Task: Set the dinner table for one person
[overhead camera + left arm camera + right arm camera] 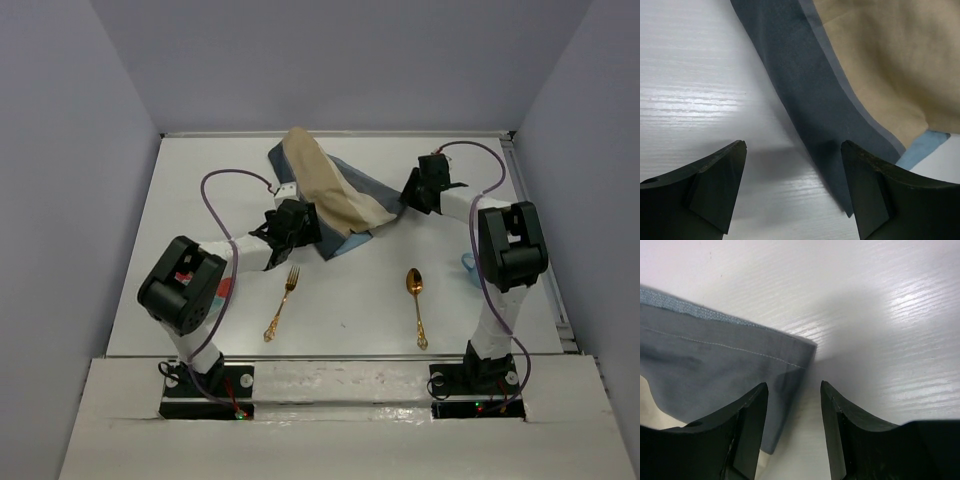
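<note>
A rumpled blue, grey and beige placemat lies folded over itself at the middle back of the white dinner table. My left gripper is open at the mat's near left corner; in the left wrist view the dark grey edge runs down between my fingertips. My right gripper is open at the mat's right corner, whose grey hem lies by the left fingertip. A gold fork and a gold spoon lie near the front.
A pale blue object shows partly behind the right arm. A red and blue object peeks out beside the left arm. The table's raised rim runs along the back, with grey walls around.
</note>
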`<action>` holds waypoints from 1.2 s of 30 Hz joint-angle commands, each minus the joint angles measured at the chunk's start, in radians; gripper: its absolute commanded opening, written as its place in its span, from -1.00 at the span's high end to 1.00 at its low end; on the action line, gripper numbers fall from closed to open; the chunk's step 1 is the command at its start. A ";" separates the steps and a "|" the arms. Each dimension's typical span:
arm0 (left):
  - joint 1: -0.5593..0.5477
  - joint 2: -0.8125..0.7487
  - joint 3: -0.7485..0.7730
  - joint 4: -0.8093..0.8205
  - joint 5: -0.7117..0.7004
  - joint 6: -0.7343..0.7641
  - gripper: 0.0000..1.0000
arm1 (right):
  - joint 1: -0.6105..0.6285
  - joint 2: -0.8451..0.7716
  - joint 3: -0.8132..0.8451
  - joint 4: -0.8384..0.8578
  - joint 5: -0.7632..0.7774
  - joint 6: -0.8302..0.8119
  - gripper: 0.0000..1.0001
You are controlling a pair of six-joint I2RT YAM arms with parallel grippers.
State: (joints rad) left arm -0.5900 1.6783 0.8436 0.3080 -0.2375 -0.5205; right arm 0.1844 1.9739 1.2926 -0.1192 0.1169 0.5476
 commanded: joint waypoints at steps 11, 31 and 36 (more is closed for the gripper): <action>0.061 0.193 0.170 0.054 0.035 0.019 -0.57 | -0.008 0.065 0.066 0.024 -0.033 0.058 0.29; 0.196 0.147 0.516 -0.019 0.021 0.144 1.00 | -0.008 -0.237 -0.151 0.199 -0.077 -0.028 1.00; 0.064 0.133 0.814 -0.280 -0.233 0.459 0.88 | -0.008 -0.323 -0.261 0.213 -0.027 -0.008 1.00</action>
State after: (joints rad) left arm -0.4099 1.9465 1.4300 0.1577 -0.2348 -0.3458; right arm 0.1829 1.7256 1.1210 0.0395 0.0410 0.5465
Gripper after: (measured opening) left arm 0.036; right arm 0.010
